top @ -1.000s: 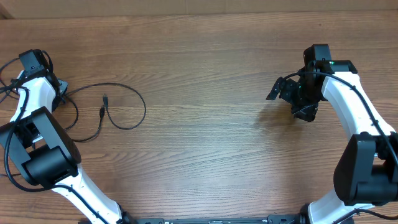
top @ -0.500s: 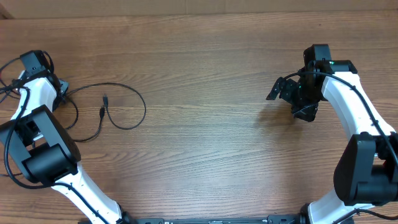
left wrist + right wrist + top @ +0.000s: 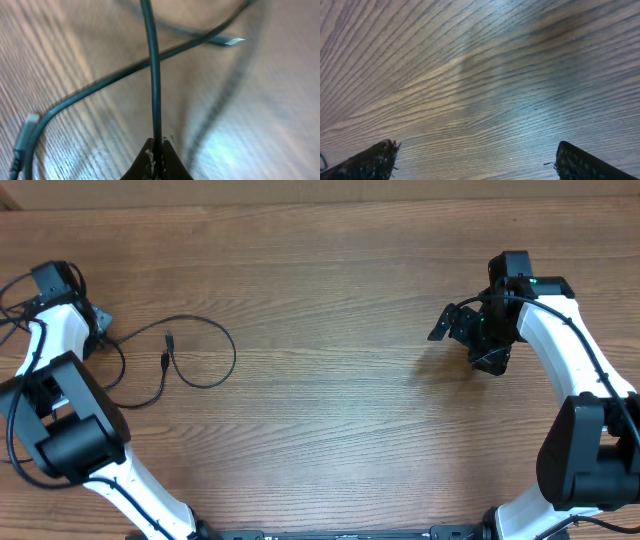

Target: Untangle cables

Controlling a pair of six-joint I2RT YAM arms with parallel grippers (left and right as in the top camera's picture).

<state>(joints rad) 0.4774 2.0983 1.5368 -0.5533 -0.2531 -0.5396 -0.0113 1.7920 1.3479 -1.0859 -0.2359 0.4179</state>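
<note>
Overhead view: the cables [image 3: 232, 352] lie on the left part of the table [image 3: 330, 430], thin black cords spread in loose curves on the wood. One strand leaves the left gripper [image 3: 100, 323], runs right, arcs round in a wide loop and curls back toward the left. Another bends down below it and rises again. The upper plug end [image 3: 169, 338] and the lower plug end [image 3: 163, 360] lie near each other but apart, at the loop's left side.

In the left wrist view the left gripper [image 3: 157, 159] is closed tight on the held cord [image 3: 156, 100], which runs straight up out of the pinched fingertips to the top edge. The crossing cord [image 3: 100, 82] cuts across it on a slant and runs on past the silvery tip [image 3: 231, 41] of another cord to the top edge. The picture is blurred, so it may be that the two cords touch where they cross, but I cannot tell. At the lower left the crossing cord curves down to a greyish plug [image 3: 24, 140].

Well apart from all this, over the right side of the table, the right gripper [image 3: 447, 323] points left. In its own wrist view the right gripper [image 3: 477, 167] has its fingers [image 3: 375, 161] spread wide at the two lower corners, with wood grain showing between them.
</note>
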